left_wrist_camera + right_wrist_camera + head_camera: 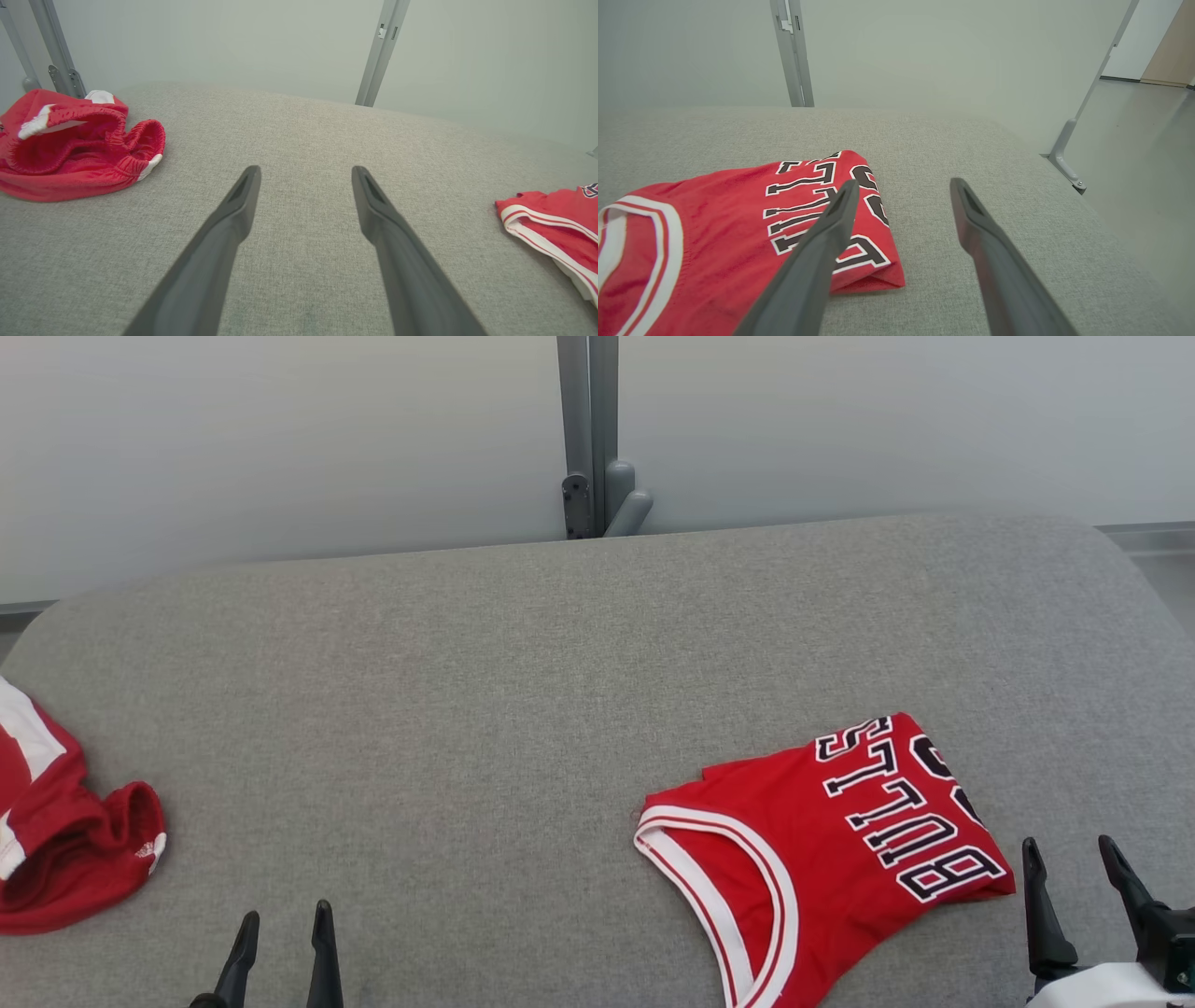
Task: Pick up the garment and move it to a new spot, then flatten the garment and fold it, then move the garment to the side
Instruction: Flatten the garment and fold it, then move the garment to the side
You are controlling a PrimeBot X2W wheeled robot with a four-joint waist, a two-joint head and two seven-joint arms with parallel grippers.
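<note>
A folded red jersey [822, 854] with black-and-white lettering and a white-trimmed neckline lies on the grey table [523, 691] at the front right. The right wrist view shows the jersey [738, 233] just left of my open right gripper [903, 186], whose fingers hover over bare cloth beside its folded edge. In the head view the right gripper [1072, 859] stands at the lower right, apart from the jersey. My left gripper [285, 917] is open at the lower left, with nothing between its fingers [243, 196]. The jersey's neckline [551, 228] shows at the left wrist view's right edge.
Crumpled red shorts [65, 840] with white trim lie at the table's left edge, also in the left wrist view as red shorts [70, 144]. A grey metal post [590, 429] stands behind the table against a pale wall. The table's right edge drops to the floor [1148, 154].
</note>
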